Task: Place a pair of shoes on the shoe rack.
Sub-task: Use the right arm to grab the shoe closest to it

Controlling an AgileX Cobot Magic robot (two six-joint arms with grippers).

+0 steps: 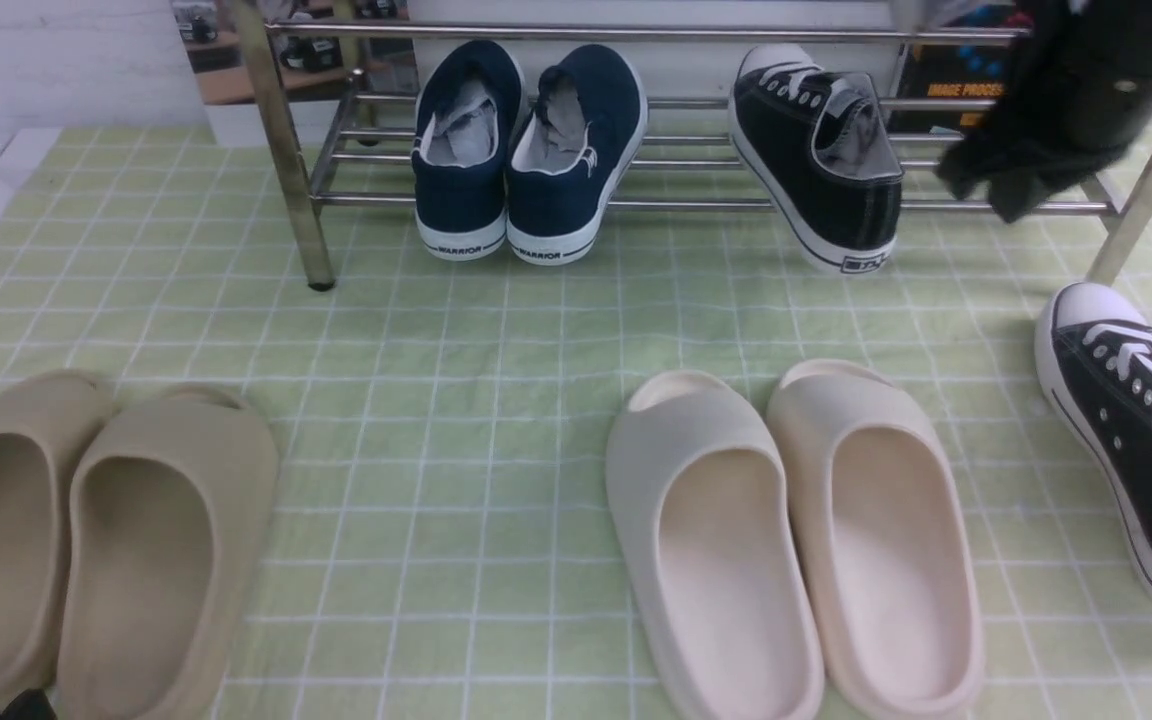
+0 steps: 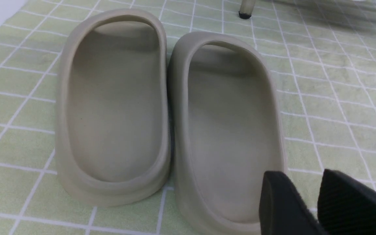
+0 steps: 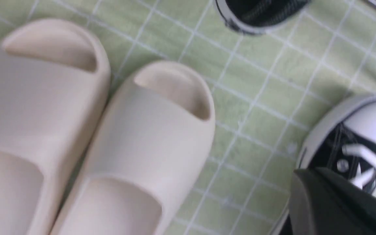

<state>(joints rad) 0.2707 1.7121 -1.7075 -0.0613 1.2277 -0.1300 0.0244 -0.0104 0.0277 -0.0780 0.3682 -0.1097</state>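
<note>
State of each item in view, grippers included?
Racked black sneaker: on lower shelf, toe inward, empty
Other black sneaker: on floor, upright, unheld
Navy slip-ons: on lower shelf, paired
Beige and cream slides: on floor, paired
Left gripper: slightly open
Right gripper: shut

White wall (image 1: 56, 60); green cloth with white grid lines (image 1: 436, 450) beneath.

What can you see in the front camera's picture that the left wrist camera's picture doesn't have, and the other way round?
Only the front view: the white-laced black sneakers, one on the rack and one on the floor, and the cream slides.
Only the left wrist view: more than the tips of both fingers of the left gripper.
Both: the beige slides and a rack leg.
</note>
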